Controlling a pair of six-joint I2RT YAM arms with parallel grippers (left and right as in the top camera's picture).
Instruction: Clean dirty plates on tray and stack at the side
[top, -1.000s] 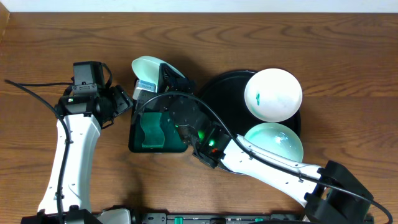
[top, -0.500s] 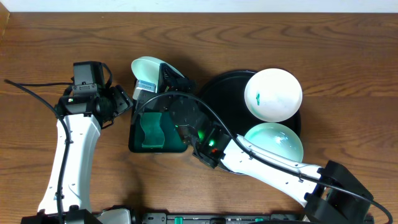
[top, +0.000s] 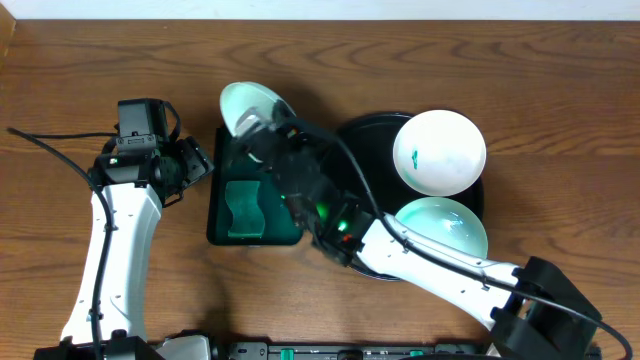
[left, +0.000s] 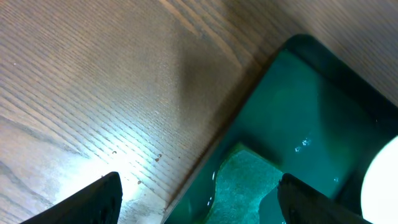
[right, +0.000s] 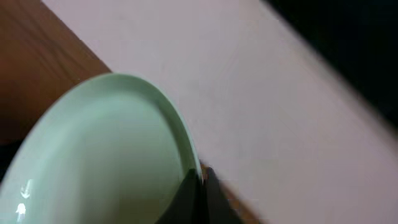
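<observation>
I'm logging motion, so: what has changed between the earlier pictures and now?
The right gripper, fingers shut on the mint plate at its rim, turned at the wrist. That swung the plate slightly toward the black tray and uncovered more of the green tray. Unchanged: the left gripper open at the green tray's edge, and the white plate and other mint plate on the black tray.

The overhead view is evenly lit. Glare whitens the surface (left: 87, 165) at 8 o'clock in the left wrist view. The right wrist view is blurred, the plate (right: 99, 162) soft-edged.
</observation>
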